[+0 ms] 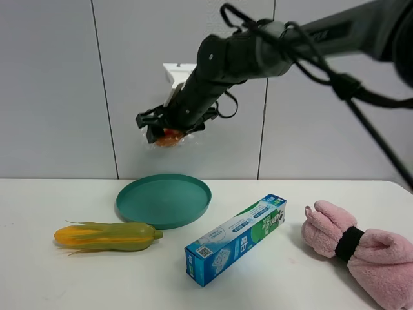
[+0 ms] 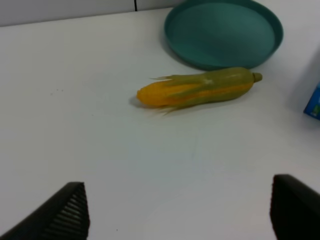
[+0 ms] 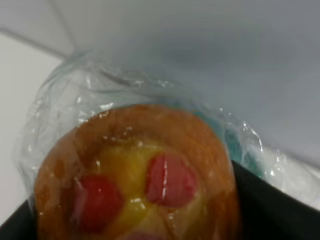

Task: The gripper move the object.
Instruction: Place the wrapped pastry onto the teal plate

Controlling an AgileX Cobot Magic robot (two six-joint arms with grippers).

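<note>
Exterior high: right gripper (image 1: 165, 131) fingers (image 1: 148, 120) clamp pastry (image 1: 171, 138) aloft over table's (image 1: 58, 200) far edge; left gripper (image 2: 177, 212) fingers apart.

The right gripper (image 1: 160, 131) holds the plastic-wrapped, red-topped orange-brown pastry (image 1: 170, 138) aloft, apparently tilted.

plate (image 1: 163, 200): on table (image 1: 77, 284), rear centre-left
corn cob (image 1: 106, 236): before plate, left
toothpaste box (image 1: 235, 239): right of corn cob
towel (image 1: 361, 252): far right on table
pastry (image 1: 170, 138): in my right tool (image 1: 162, 131), aloft over plate
</note>
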